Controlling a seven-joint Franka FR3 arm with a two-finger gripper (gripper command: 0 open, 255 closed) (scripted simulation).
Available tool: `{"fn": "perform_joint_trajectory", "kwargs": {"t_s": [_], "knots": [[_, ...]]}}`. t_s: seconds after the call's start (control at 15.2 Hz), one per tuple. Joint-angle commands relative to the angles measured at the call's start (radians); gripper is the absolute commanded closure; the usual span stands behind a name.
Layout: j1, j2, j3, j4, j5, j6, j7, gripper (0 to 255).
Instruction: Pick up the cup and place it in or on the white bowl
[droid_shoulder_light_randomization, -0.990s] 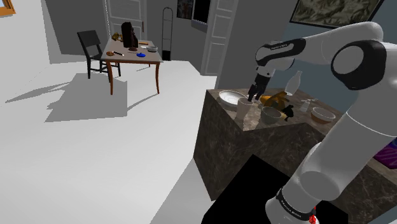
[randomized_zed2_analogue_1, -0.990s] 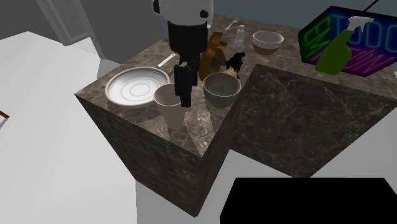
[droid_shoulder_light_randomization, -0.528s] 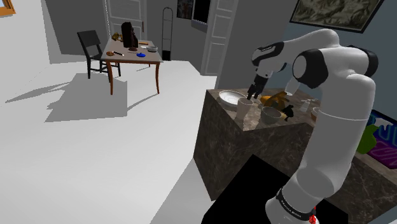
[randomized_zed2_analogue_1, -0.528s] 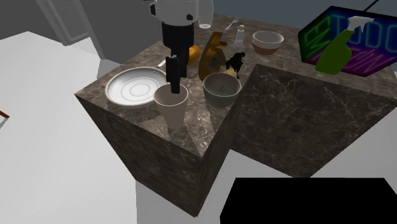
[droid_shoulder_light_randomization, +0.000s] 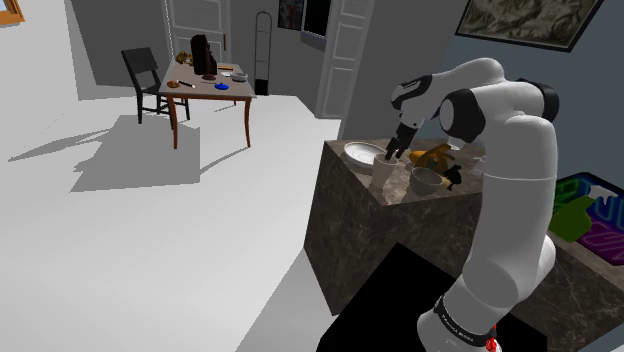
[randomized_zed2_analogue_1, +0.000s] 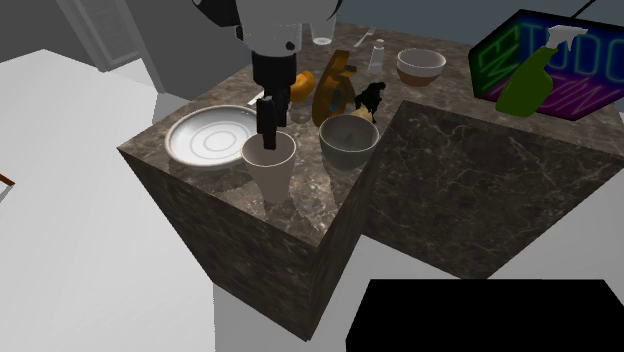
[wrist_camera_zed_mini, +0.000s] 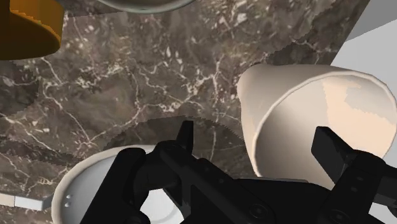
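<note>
A cream tapered cup (randomized_zed2_analogue_1: 270, 168) (droid_shoulder_light_randomization: 384, 174) (wrist_camera_zed_mini: 299, 108) stands upright near the marble counter's front corner. The shallow white bowl (randomized_zed2_analogue_1: 212, 137) (droid_shoulder_light_randomization: 358, 151) (wrist_camera_zed_mini: 79, 188) lies right beside it, toward the second exterior view's left. My black gripper (randomized_zed2_analogue_1: 267, 128) (droid_shoulder_light_randomization: 393, 151) (wrist_camera_zed_mini: 256, 141) hangs straight down at the cup's rim and is open. One fingertip (wrist_camera_zed_mini: 328, 143) sits over the cup's mouth and the other fingertip (wrist_camera_zed_mini: 185, 135) is outside its wall. Neither finger visibly presses on the cup.
A grey-green bowl (randomized_zed2_analogue_1: 348, 141) (droid_shoulder_light_randomization: 428, 180) stands on the cup's other side. Behind are an orange-brown object (randomized_zed2_analogue_1: 335, 84), a black figurine (randomized_zed2_analogue_1: 370, 97), a brown-banded bowl (randomized_zed2_analogue_1: 421, 65) and a green spray bottle (randomized_zed2_analogue_1: 531, 73). The marble counter's other wing extends at the right.
The gripper has shifted toward the second exterior view's left, from beside the cup to over its rim. The arm's elbow has folded inward. The cup has not moved.
</note>
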Motion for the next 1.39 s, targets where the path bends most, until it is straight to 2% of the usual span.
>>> {"fn": "perform_joint_trajectory", "kwargs": {"t_s": [0.0,0.59,0.66,1.32], "knots": [[0.001,0.008,0.005,-0.015,0.008,0.022,-0.005,0],[0.002,0.015,0.008,-0.027,0.015,0.039,-0.009,0],[0.002,0.015,0.008,-0.027,0.015,0.039,-0.009,255],[0.003,0.009,0.006,-0.022,0.01,0.029,-0.005,255]]}}
